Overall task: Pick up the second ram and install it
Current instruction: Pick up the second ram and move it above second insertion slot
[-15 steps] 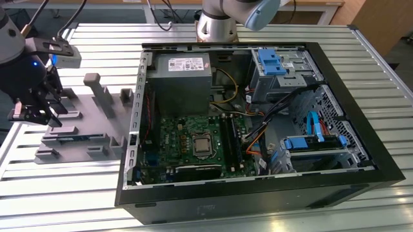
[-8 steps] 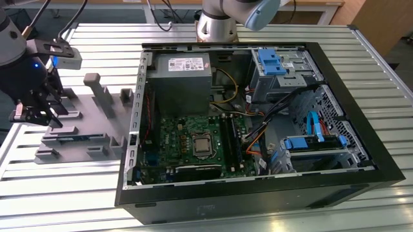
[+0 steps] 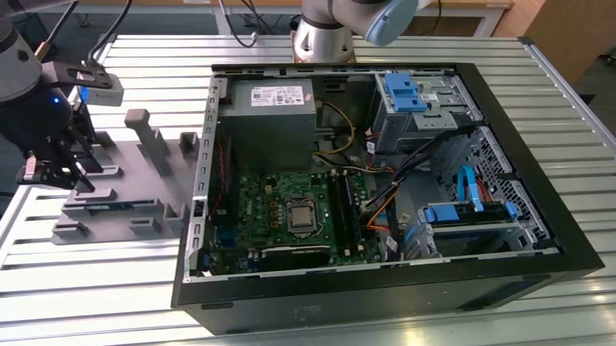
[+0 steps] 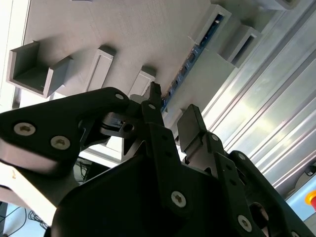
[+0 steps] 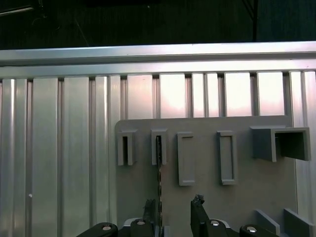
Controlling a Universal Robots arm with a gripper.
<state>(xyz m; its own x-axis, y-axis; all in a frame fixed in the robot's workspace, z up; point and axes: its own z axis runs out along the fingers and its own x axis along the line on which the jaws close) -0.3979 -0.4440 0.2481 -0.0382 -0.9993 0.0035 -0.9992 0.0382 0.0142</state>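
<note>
Hand (image 5: 173, 205) open, empty, above grey fixture (image 5: 207, 207), second ram (image 5: 159, 148) upright in its slot, between the fingers (image 5: 198, 215)

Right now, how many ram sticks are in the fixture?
1: the ram stands on edge in a narrow slot of the fixture, close by the open tool. Others may be hidden.

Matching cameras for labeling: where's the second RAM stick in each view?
Exterior view: too small to tell apart on the grey fixture by the gripper.
Second wrist view: the second ram runs diagonally along the fixture's slot toward the gripper.
First wrist view: thin edge-on strip from a slot block to the gripper.
Shared landmark: the grey fixture.
</note>
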